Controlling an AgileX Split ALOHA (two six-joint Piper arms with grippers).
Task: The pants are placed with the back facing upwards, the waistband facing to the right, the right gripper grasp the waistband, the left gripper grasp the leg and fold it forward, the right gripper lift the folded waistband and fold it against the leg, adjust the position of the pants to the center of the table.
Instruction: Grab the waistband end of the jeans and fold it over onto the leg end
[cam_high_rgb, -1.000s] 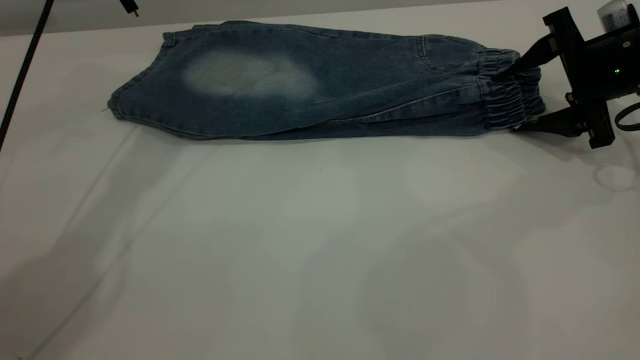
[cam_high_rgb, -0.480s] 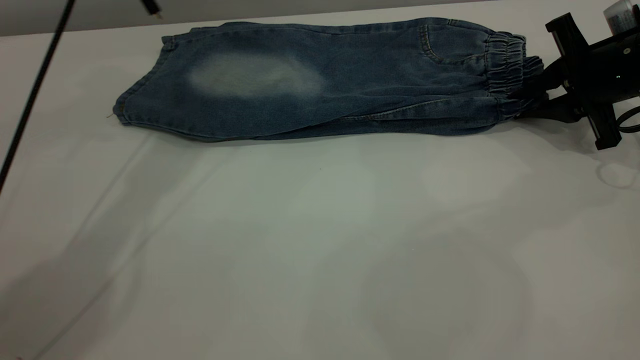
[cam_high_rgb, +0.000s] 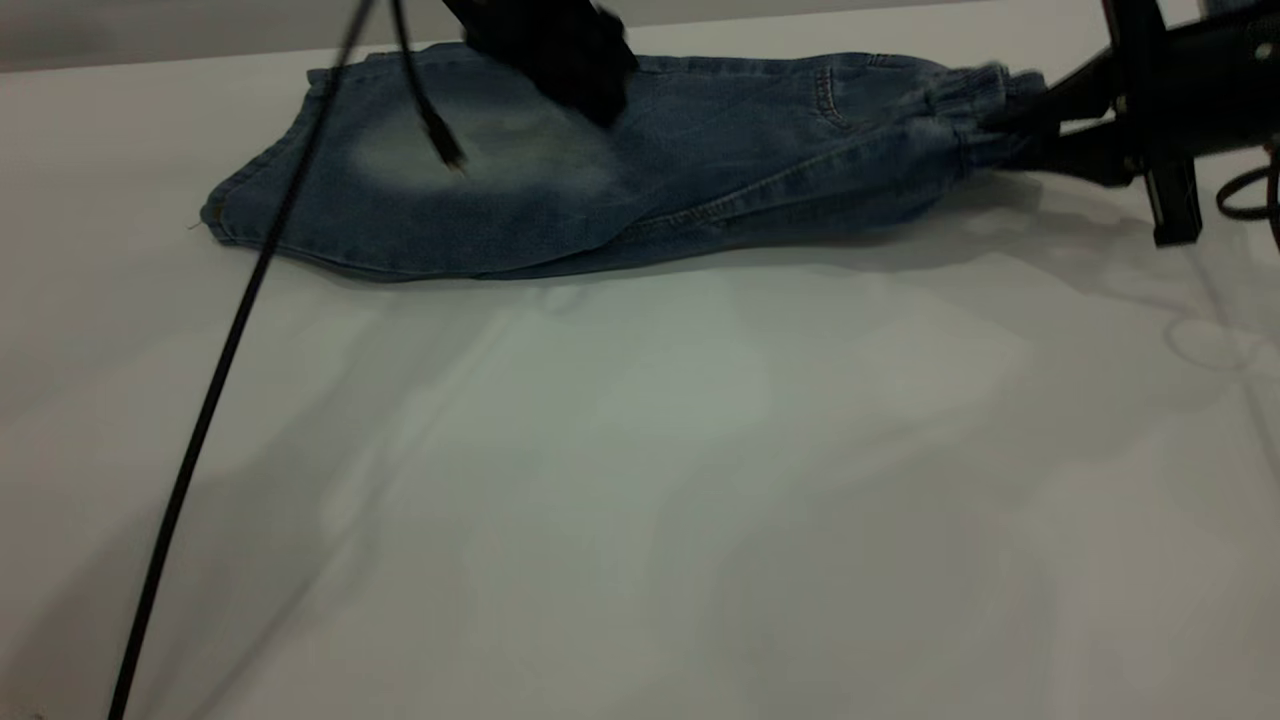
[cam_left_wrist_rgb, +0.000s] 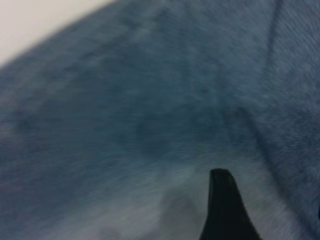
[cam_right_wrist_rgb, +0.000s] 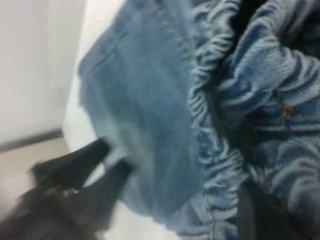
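The pants (cam_high_rgb: 700, 190) lie folded lengthwise along the far side of the table (cam_high_rgb: 640, 450). A plain denim side with a faded pale patch (cam_high_rgb: 500, 160) faces up. The printed leg is hidden. My right gripper (cam_high_rgb: 1010, 125) is shut on the waistband (cam_high_rgb: 975, 100) at the right end and holds it a little above the table. In the right wrist view the ruched waistband (cam_right_wrist_rgb: 220, 100) bunches against one black finger (cam_right_wrist_rgb: 247, 215). My left gripper (cam_high_rgb: 585, 75) hovers low over the middle of the pants, its fingers apart. The left wrist view shows denim (cam_left_wrist_rgb: 150, 100) close under one finger (cam_left_wrist_rgb: 225, 210).
A black cable (cam_high_rgb: 230, 340) runs from the left arm diagonally down to the near left edge, and a short loose cable end (cam_high_rgb: 440, 145) dangles over the faded patch. The right arm's cable loops at the far right (cam_high_rgb: 1245, 195).
The left arm has swung in from the far left to above the pants, its cable following. The right gripper has raised the waistband and shifted it slightly left.
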